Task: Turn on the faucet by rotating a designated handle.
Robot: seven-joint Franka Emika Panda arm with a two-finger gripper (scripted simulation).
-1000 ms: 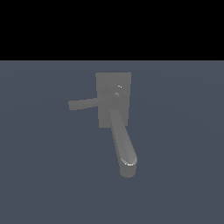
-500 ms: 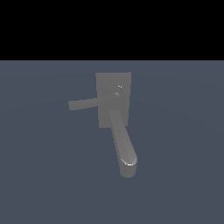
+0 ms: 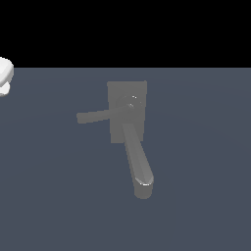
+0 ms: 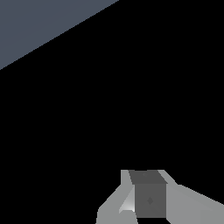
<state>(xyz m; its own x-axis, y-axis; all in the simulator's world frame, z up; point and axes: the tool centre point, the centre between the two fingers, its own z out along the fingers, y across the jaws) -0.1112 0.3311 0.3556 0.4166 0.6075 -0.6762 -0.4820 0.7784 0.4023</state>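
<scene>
The dull grey faucet (image 3: 128, 128) stands mid-floor in the exterior view, with a rectangular base plate (image 3: 140, 88) and a round hub (image 3: 131, 103). Its thick, round-tipped spout (image 3: 138, 164) points toward the camera. The handle (image 3: 95, 116), a thin flat bar, projects from the hub toward the exterior view's left. A white part of my arm (image 3: 5, 76) shows at the far left edge, well apart from the handle. The wrist view shows my gripper (image 4: 148, 194) as grey fingers against black. Its opening is unclear, and no faucet shows there.
The blue-grey floor (image 3: 206, 196) spreads around the faucet, with a black background beyond its far edge. A wedge of the same floor (image 4: 39, 22) shows in one corner of the wrist view.
A white part of my arm has come into the exterior view at the left edge. The faucet and its handle have not moved.
</scene>
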